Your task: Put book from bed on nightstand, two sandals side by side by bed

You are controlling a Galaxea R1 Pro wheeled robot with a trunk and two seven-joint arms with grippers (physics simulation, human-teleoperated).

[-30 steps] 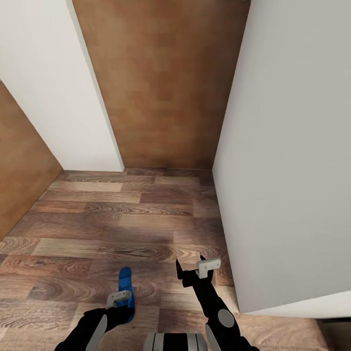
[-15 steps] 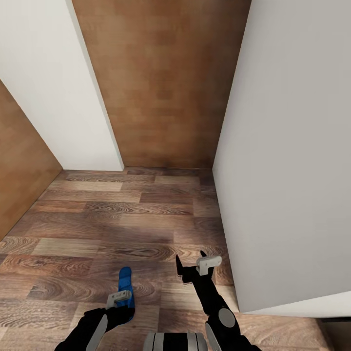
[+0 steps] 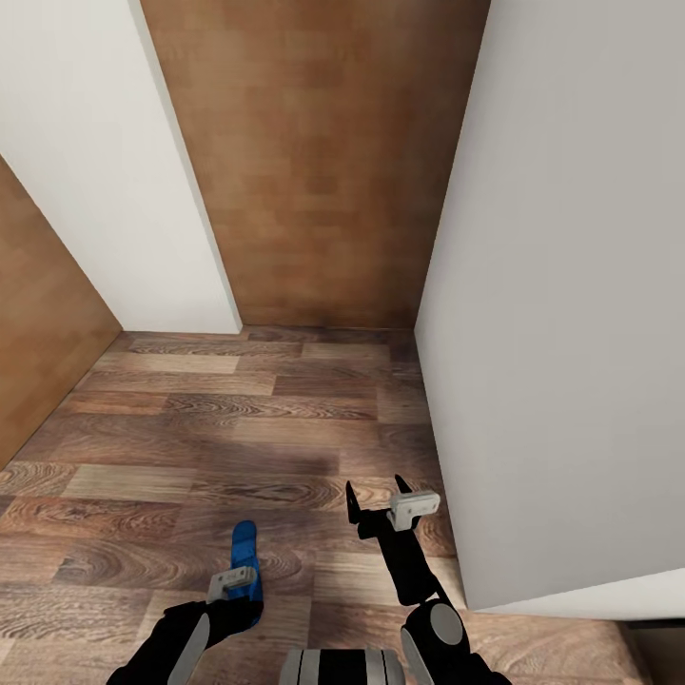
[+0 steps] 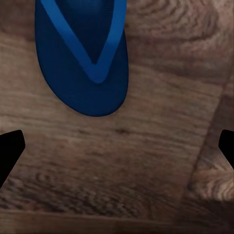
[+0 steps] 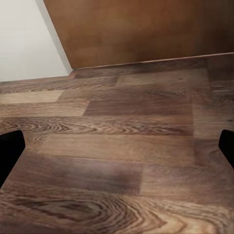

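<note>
Blue flip-flop sandal [image 4: 82, 53] is lying on wood-plank floor [image 3: 238, 419] under the spread left gripper [image 4: 117, 146], right gripper [image 3: 379, 497] likewise gaping at one o'clock.

Your left gripper [image 3: 238, 580] hangs low, its jaws spread wide and pointing down. Your right gripper [image 3: 376, 495] reaches forward, fingers parted and empty.

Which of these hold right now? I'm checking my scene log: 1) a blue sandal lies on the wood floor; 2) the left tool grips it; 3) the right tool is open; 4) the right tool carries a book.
1) True: the blue sandal lies flat on the wood floor.
2) False: the left tool is open above the sandal, with nothing between its fingers.
3) True: the right tool has its fingers spread.
4) False: it is empty.
</note>
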